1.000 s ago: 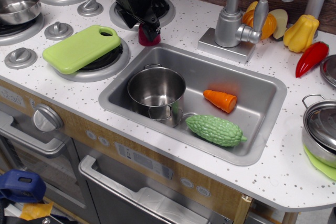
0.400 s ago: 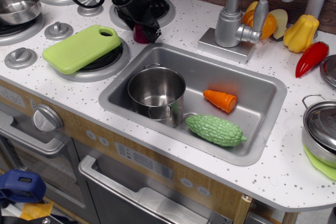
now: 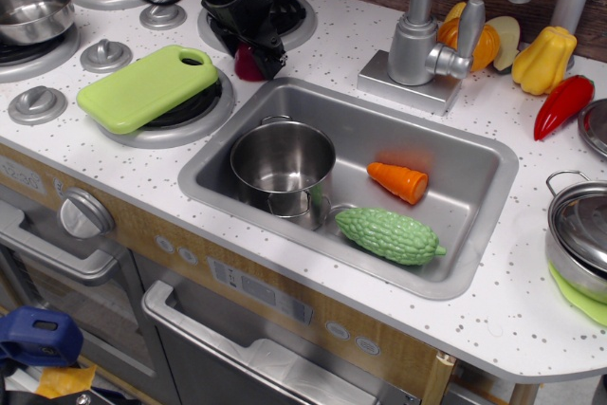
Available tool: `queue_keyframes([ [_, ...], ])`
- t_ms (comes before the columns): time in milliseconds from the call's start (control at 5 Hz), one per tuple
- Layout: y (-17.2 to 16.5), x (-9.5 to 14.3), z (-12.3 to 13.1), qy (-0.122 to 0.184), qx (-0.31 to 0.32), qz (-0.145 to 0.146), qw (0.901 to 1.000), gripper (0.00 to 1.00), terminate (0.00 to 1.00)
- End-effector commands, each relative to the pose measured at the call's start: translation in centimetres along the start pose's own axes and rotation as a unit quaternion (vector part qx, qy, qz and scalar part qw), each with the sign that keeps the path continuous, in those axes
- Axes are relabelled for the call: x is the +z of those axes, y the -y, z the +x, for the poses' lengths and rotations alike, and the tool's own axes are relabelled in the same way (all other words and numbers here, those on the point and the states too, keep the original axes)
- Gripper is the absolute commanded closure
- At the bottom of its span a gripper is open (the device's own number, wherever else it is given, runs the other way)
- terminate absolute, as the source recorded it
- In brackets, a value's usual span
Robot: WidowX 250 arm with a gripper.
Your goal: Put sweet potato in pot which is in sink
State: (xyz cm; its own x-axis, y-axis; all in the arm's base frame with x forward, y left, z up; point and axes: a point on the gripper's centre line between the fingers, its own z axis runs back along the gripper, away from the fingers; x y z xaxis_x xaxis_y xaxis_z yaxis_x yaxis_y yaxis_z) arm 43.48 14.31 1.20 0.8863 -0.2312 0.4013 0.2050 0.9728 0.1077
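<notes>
Gripper (image 3: 258, 52) is down on the counter behind the sink (image 3: 313, 101), w/ the sweet potato (image 3: 247, 64) tucked right under its fingers. Can't tell if it's clamped. Pot (image 3: 283, 170) sits in the sink's left end.

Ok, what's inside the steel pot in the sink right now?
The pot in the sink looks empty: only bare shiny steel shows. Its near inner wall is hidden by the rim. The sweet potato sits outside, at the gripper.

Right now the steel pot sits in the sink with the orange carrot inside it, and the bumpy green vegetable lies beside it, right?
Not quite. The carrot is not inside the pot; it lies on the floor of the sink, to the pot's right. The pot looks empty. The green vegetable does lie beside the pot, as the observation.image view shows.
</notes>
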Motion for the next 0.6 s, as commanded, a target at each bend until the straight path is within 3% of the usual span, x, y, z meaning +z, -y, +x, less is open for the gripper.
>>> queue_keyframes([
  [0, 1.3, 6.5, 3.1, 0.018, 0.024, 0.052, 0.9982, 1.0, 0.0],
  [400, 5.7, 7.4, 0.9, -0.007, 0.142, 0.074, 0.9871, 1.0, 0.0],
])
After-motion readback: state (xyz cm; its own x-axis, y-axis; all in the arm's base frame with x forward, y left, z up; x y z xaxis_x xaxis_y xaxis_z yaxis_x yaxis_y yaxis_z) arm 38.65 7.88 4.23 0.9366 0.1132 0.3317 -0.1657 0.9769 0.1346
